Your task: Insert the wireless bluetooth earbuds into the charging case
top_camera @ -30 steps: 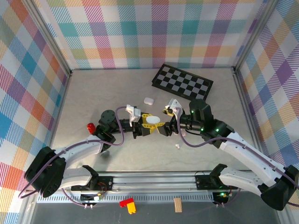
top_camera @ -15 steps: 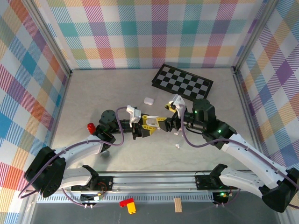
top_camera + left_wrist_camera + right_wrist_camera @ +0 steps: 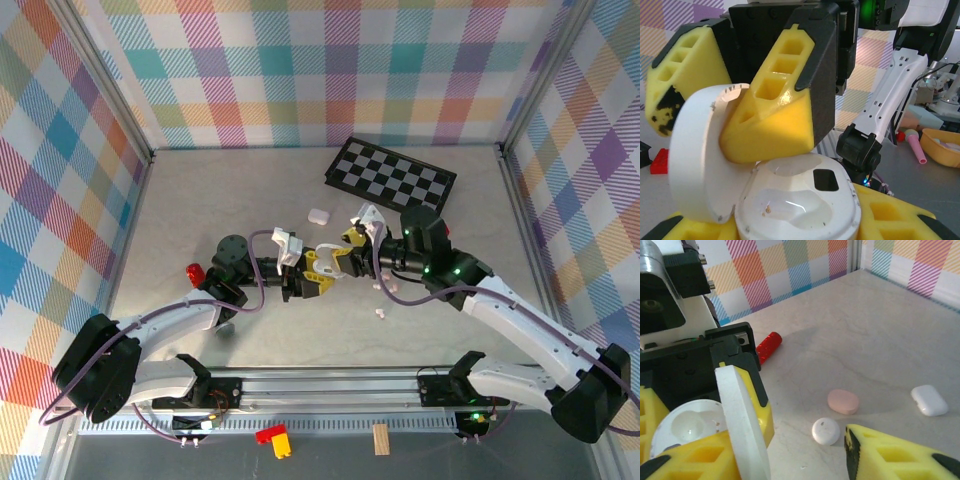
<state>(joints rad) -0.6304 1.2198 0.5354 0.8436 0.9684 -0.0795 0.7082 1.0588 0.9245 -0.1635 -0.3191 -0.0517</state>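
Note:
My left gripper (image 3: 316, 274) is shut on the base of the round white charging case (image 3: 800, 200), held above the table. Its lid (image 3: 692, 160) stands hinged up, and both wells are empty. My right gripper (image 3: 346, 257) meets it from the right with its yellow fingers (image 3: 775, 115) on either side of the lid. The lid (image 3: 742, 425) rests against one finger, with a wide gap to the other, so the right gripper (image 3: 790, 460) is open. Several tiny white and pink earbuds lie on the table below the right arm.
A checkerboard (image 3: 392, 178) lies at the back right, with a small white case (image 3: 319, 214) in front of it. A red cylinder (image 3: 195, 272) sits at the left. A pink oval case (image 3: 843, 401) and a small white round piece (image 3: 826, 431) lie beneath the grippers.
My right gripper has shifted up and left onto the case's lid, and its jaws have narrowed. The left gripper has held still with the case.

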